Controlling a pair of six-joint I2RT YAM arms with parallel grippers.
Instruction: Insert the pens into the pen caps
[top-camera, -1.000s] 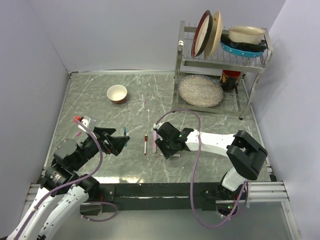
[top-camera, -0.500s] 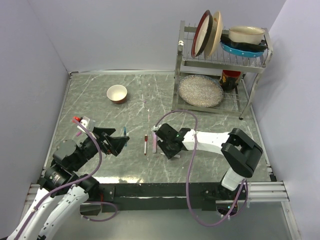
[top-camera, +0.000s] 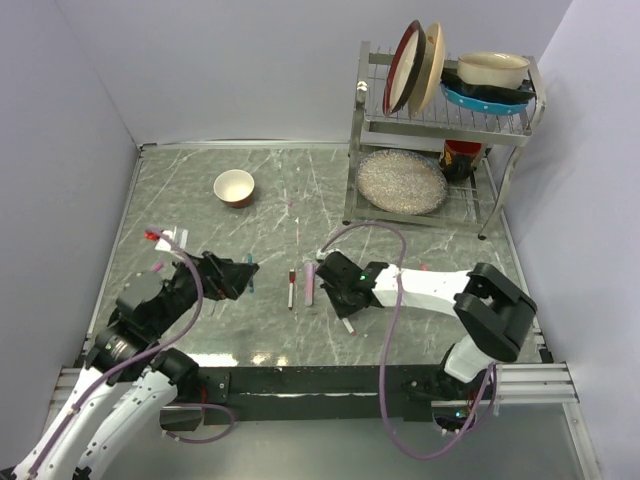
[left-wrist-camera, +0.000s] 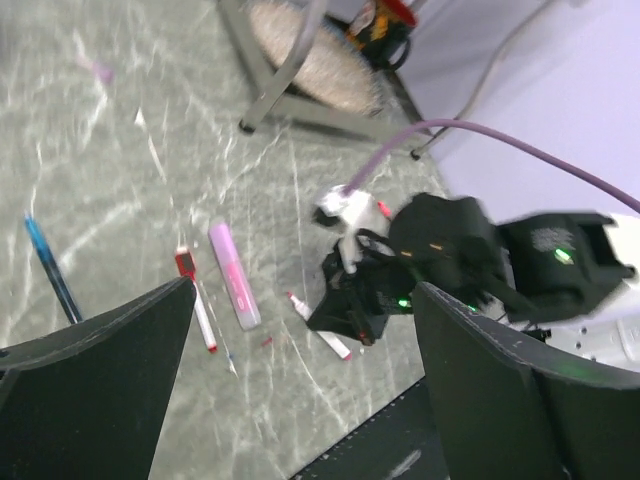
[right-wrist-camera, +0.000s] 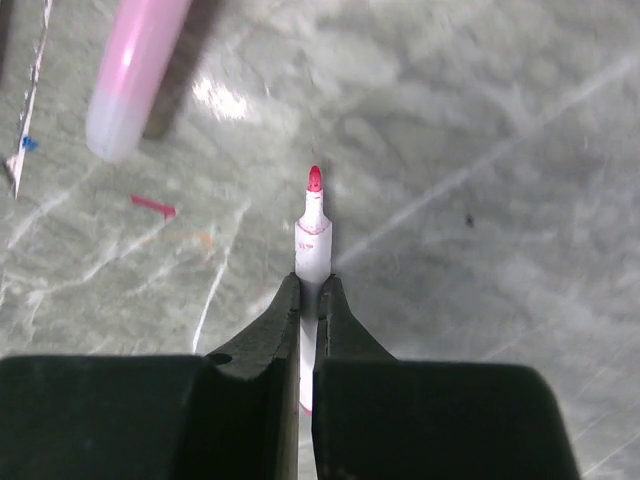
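Gripping the red-tipped pen (right-wrist-camera: 312, 245) by its white barrel, down at the counter (top-camera: 200, 190) mid-frame, the right end effector (right-wrist-camera: 310, 287), fingers (right-wrist-camera: 268, 335) shut on it and arm reaching low leftward, seems mid-pickup, next needing a lift toward the red cap (top-camera: 291, 277) behind the right arm, while the left end effector (top-camera: 240, 277) hangs wide open, empty.

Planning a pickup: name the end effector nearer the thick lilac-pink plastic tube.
Right. The right end effector sits just beside the lilac-pink tube; the left end effector, open, is farther off leftward.
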